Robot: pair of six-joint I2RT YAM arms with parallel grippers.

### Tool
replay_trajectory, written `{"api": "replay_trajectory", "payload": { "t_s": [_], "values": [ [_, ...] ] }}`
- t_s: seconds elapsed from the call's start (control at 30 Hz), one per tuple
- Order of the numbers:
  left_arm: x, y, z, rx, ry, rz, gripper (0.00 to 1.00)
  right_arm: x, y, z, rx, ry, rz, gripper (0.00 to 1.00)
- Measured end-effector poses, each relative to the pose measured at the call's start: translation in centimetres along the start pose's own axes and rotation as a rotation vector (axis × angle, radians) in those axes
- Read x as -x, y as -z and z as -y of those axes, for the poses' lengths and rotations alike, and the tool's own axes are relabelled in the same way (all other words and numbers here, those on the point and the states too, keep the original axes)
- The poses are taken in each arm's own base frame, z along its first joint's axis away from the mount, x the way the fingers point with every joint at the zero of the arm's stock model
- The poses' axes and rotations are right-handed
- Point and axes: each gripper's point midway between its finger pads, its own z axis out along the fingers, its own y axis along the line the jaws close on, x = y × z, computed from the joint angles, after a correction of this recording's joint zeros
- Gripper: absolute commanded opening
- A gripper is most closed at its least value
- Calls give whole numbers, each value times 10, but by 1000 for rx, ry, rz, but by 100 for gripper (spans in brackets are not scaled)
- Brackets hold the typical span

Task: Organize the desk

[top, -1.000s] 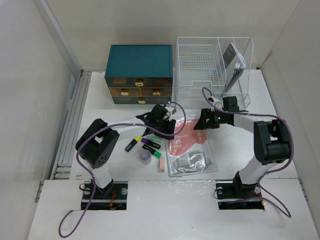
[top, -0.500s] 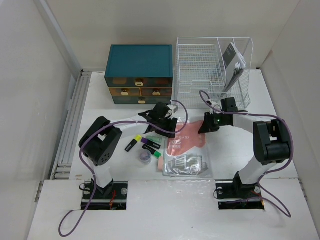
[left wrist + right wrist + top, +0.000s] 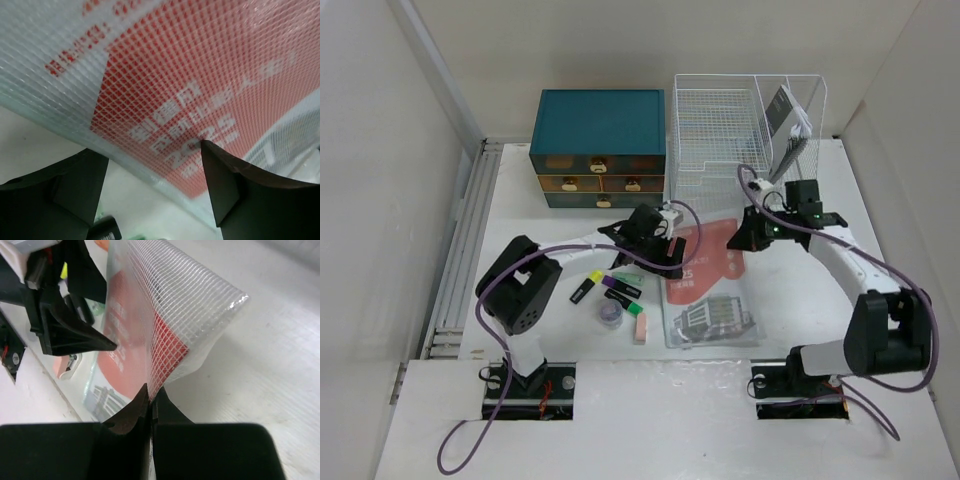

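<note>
1. Clamped tight in the right gripper (image 3: 150, 390): one corner of the pouch (image 3: 170, 305), lifted clear of the desk (image 3: 260, 380) and curling upward.
2. Spread apart at the left gripper (image 3: 150, 170), with black wedge-shaped fingers (image 3: 225, 190) on either side of the pouch's lower edge; no pinch visible there.
3. Soft, glossy clear plastic, floppy, laced with a fine white grid of threads; inside, a flat red sheet (image 3: 200, 90) with white print.
4. Spread across the middle of the desk (image 3: 800, 300) between the two arms, near end lying flat on the white matte top, far corner raised.
5. Early days, by the look of it: only a booklet (image 3: 786, 112) standing upright in the wire rack (image 3: 715, 125).
6. Left to sort beside the left arm: slim highlighters (image 3: 618, 288), a small round tub (image 3: 610, 314) and a pink eraser (image 3: 641, 330) shaped like a block.
7. Behind, a boxy teal drawer box (image 3: 600, 120) with all its drawers shut.
</note>
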Motion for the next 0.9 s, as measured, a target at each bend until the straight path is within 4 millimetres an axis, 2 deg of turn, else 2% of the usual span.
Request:
{"api": "replay_trajectory", "payload": {
  "t_s": [0.07,0.17,0.37,0.5,0.63,0.73,0.8,0.9],
  "values": [
    [8,8,7,-18,-11,26,73,18,16,-8,-15,67,33,0],
    [27,31,23,-52,-35,99,75,48,43,-22,-61,196,103,0],
    [72,104,61,-131,-99,306,78,91,112,-63,-208,434,299,0],
    [92,152,76,-168,-129,433,80,131,165,-95,-307,555,459,0],
    [109,197,73,-154,-131,555,82,161,210,-122,-392,608,628,0],
    [111,218,64,-126,-126,619,82,180,241,-134,-468,609,771,0],
    [105,222,56,-108,-119,628,82,194,260,-135,-533,583,862,0],
    [92,213,41,-78,-102,605,82,219,290,-128,-645,527,1002,0]
  ]
}}
